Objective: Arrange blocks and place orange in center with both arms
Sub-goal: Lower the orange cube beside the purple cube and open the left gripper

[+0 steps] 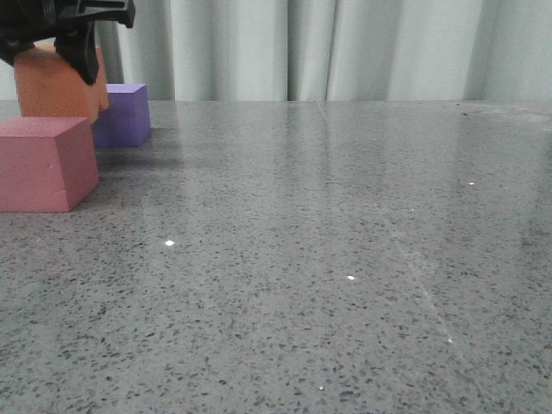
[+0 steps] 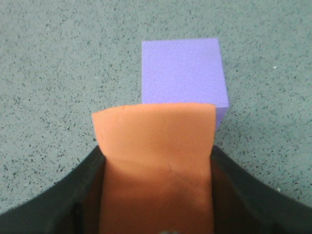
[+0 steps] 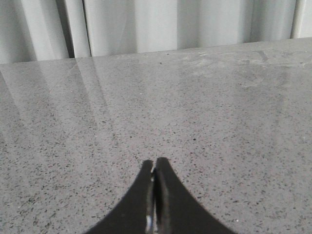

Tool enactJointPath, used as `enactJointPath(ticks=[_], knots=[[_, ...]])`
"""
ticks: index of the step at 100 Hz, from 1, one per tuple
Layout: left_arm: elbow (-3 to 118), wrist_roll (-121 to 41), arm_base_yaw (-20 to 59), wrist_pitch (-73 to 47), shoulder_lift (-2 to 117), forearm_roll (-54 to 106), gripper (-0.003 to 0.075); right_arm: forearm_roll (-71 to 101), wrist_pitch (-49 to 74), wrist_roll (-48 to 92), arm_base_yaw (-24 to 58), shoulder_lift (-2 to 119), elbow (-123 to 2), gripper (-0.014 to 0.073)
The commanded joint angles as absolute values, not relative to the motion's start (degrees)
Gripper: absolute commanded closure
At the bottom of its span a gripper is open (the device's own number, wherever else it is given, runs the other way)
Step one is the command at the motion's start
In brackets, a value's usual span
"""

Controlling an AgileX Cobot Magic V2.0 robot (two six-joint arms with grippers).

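Note:
At the far left of the front view my left gripper [image 1: 65, 39] holds the orange block [image 1: 56, 86] lifted above the table, between the pinkish-red block [image 1: 43, 164] in front and the purple block [image 1: 125, 114] behind. In the left wrist view the orange block [image 2: 156, 161] fills the space between both black fingers [image 2: 63, 195], and the purple block [image 2: 183, 73] rests on the table just beyond it. My right gripper [image 3: 155, 163] is shut on nothing, hovering over bare table; it is out of the front view.
The grey speckled table [image 1: 328, 259] stretches to the right of the blocks. Pale curtains [image 1: 345, 43] hang behind the table's far edge.

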State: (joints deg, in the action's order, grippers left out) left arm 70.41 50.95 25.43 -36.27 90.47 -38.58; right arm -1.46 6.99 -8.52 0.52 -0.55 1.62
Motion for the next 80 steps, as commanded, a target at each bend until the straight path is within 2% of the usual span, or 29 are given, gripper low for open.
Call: enactJointPath(ticks=[1, 35, 80], knots=[[70.67, 50.99, 25.1, -32.27, 88.0, -39.58, 0.0635, -1.45, 1.93, -7.86, 0.2, -2.03, 0.79, 0.0661], [69.2, 50.99, 25.1, -27.68, 88.09, -38.95, 0.0635, -1.45, 1.93, -7.86, 0.2, -2.03, 0.79, 0.0661], [69.2, 51.32, 25.1, -28.05, 93.69, -36.77, 0.0635, -1.45, 1.93, -7.86, 0.2, -2.03, 0.79, 0.0661]])
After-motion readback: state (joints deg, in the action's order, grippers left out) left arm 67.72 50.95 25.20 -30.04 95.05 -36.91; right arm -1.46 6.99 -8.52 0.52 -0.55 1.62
